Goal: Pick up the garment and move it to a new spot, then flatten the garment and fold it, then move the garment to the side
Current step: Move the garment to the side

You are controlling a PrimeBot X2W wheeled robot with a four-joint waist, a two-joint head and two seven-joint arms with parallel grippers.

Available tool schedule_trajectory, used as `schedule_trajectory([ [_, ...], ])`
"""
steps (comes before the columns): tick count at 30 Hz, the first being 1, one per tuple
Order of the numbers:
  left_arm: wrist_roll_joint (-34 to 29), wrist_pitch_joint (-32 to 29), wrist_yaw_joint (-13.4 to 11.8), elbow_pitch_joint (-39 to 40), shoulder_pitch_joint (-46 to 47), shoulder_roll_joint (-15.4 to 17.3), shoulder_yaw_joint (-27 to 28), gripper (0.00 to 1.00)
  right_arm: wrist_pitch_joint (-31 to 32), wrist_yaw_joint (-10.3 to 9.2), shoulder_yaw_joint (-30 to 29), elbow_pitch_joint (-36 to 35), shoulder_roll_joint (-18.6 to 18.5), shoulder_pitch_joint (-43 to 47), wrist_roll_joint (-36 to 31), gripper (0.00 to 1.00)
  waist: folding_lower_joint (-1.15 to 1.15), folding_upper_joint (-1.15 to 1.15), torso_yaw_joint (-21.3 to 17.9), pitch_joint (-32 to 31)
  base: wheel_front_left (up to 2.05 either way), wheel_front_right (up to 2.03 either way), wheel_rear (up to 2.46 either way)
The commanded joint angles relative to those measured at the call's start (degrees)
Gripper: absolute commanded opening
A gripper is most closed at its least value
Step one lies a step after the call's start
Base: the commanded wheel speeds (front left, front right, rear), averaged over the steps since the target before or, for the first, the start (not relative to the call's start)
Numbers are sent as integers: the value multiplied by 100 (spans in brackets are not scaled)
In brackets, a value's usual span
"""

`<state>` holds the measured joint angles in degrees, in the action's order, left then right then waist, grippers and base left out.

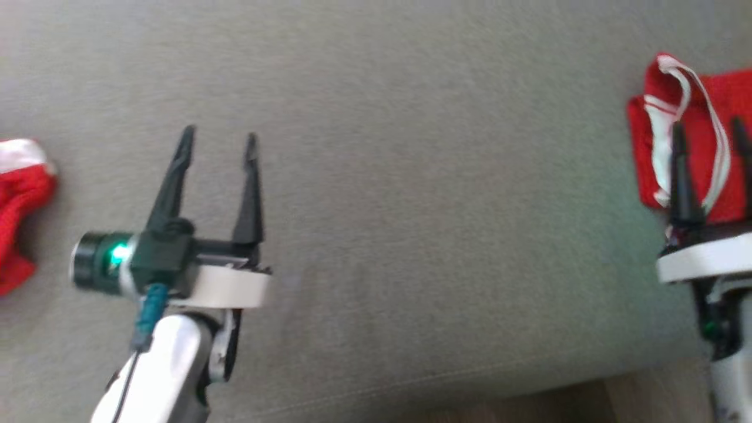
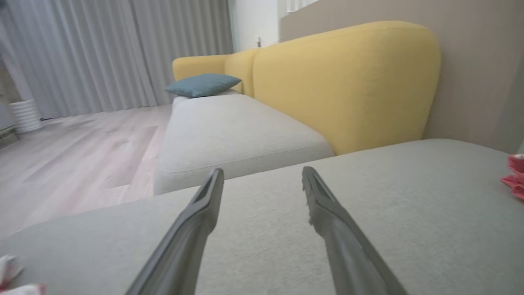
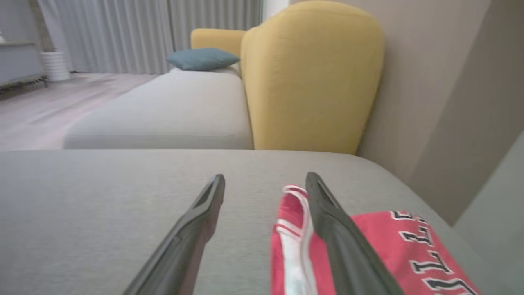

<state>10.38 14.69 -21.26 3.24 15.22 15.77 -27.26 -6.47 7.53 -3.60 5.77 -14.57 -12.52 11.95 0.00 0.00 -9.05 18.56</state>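
The garment (image 1: 734, 94) lies folded into a small red block at the far right of the grey seat (image 1: 411, 176), well back from the seat's front edge, with its white trim (image 1: 664, 117) bunched along its left side. The right gripper (image 1: 708, 123) is over it with its fingers apart and clamped on nothing. In the right wrist view the right gripper (image 3: 266, 177) has one finger (image 3: 339, 233) across the garment (image 3: 380, 237), while the other finger is over bare seat just beside it; whether the finger touches the fabric cannot be told. Black-and-white letters (image 3: 425, 254) run along the garment's top face. The left gripper (image 1: 220, 134) is well apart from it, at the lower left of the head view, over bare seat, its fingers also spread and holding nothing. In its own wrist view the left gripper (image 2: 263, 171) points across the seat toward a yellow backrest (image 2: 344, 82). A second red cloth (image 1: 20, 194) with a white edge lies crumpled at the far left of the seat, beside the left gripper but not touching it. Beyond the seat are a second pale cushion, a blue pillow (image 2: 202, 84), grey curtains (image 2: 102, 53) and a wood floor (image 2: 61, 151). The head view is a little blurred.
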Motion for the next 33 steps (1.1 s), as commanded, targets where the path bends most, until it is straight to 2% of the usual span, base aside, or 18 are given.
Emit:
schedule_trajectory([
  [1, 129, 29, -58, 180, -86, 63, 378, 100, 51, -4, 172, -370, 64, 113, 43, 100, 0, 0, 386, -348, 0, 0, 0],
  [6, 278, 29, -115, 155, -557, 151, 774, 100, 223, -4, 420, -675, 348, 498, 45, 100, 0, 0, 657, -630, 0, 0, 0],
  [16, 525, 30, 85, -32, -1297, 249, 949, 100, 382, -4, 331, -1025, 828, 1287, -68, 100, 0, 0, 819, -1201, 0, 0, 0],
  [33, 736, -26, 207, -364, -1851, 239, 756, 100, 826, -4, 375, -1470, 999, 2087, -258, 100, 0, 0, 749, -1899, 0, 0, 0],
])
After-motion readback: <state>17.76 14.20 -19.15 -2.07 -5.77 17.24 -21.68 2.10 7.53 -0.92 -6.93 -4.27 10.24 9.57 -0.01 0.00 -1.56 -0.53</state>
